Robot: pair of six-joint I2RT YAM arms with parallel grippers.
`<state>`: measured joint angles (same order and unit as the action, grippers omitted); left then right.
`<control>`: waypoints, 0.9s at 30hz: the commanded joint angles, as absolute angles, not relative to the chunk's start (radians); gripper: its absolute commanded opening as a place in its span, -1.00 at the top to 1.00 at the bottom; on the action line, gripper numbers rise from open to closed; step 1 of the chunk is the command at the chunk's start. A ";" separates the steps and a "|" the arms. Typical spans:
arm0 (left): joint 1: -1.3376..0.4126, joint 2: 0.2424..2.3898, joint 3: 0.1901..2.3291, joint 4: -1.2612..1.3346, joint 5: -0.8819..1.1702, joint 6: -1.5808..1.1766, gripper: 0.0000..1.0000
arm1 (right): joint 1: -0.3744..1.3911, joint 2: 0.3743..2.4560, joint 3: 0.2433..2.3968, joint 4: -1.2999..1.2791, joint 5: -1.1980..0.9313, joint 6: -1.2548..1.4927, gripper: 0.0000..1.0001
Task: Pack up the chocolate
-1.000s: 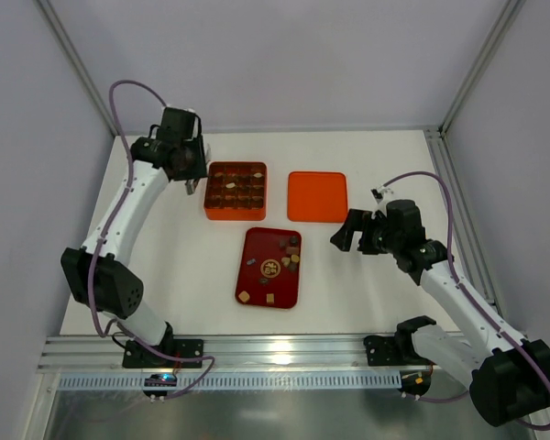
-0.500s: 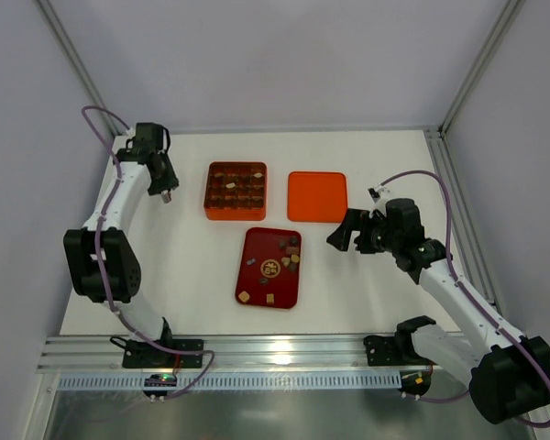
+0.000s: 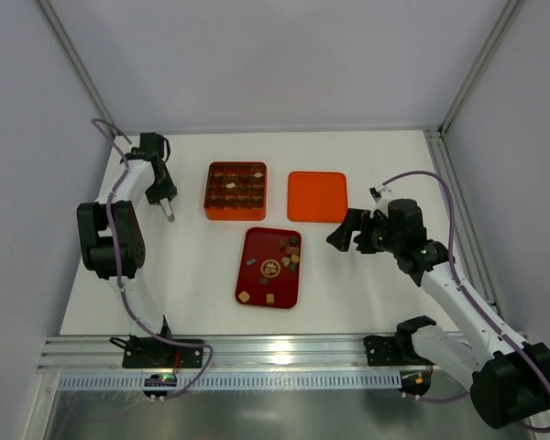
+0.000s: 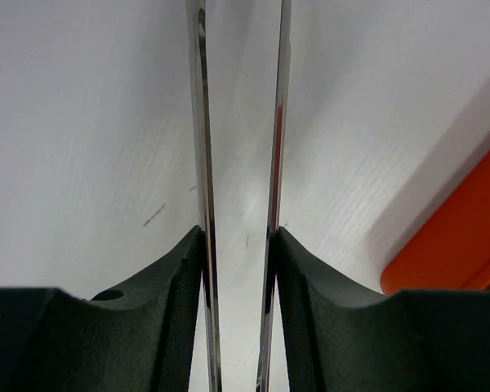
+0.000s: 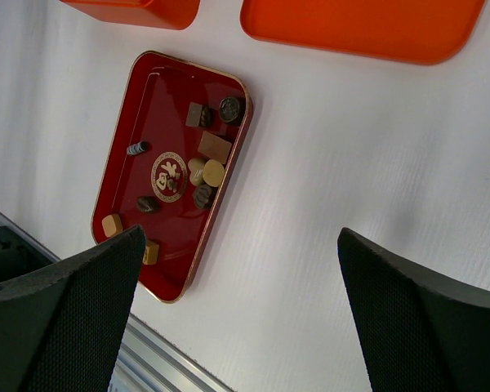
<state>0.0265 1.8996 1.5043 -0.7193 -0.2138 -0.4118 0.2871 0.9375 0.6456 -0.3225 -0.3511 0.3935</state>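
Observation:
Several small pieces of chocolate (image 3: 286, 258), dark brown, tan and cream, lie loose in the dark red tray (image 3: 255, 280); the right wrist view shows the chocolate (image 5: 206, 171) in that tray (image 5: 151, 106) too. More pieces sit in cells of the orange grid box (image 3: 236, 191). My left gripper (image 3: 164, 195) is shut on thin metal tweezers (image 4: 200, 122), whose blades stand slightly apart with nothing between them, over bare table left of the box. My right gripper (image 3: 341, 234) hovers wide open and empty, right of the tray (image 5: 241, 233).
A flat orange lid (image 3: 316, 196) lies right of the grid box; its edge (image 5: 367, 28) shows at the top of the right wrist view. An orange box corner (image 4: 465, 237) shows at the left wrist view's right edge. An aluminium rail (image 3: 275, 353) runs along the near table edge.
My left arm swung left away from the grid box and folded back, tweezers now pointing down over bare table. The right arm has hardly moved.

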 commanded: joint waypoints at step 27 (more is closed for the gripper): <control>0.080 2.065 1.497 -0.690 -0.271 -0.390 -0.24 | 0.296 0.914 0.640 -0.301 -0.356 0.376 -0.99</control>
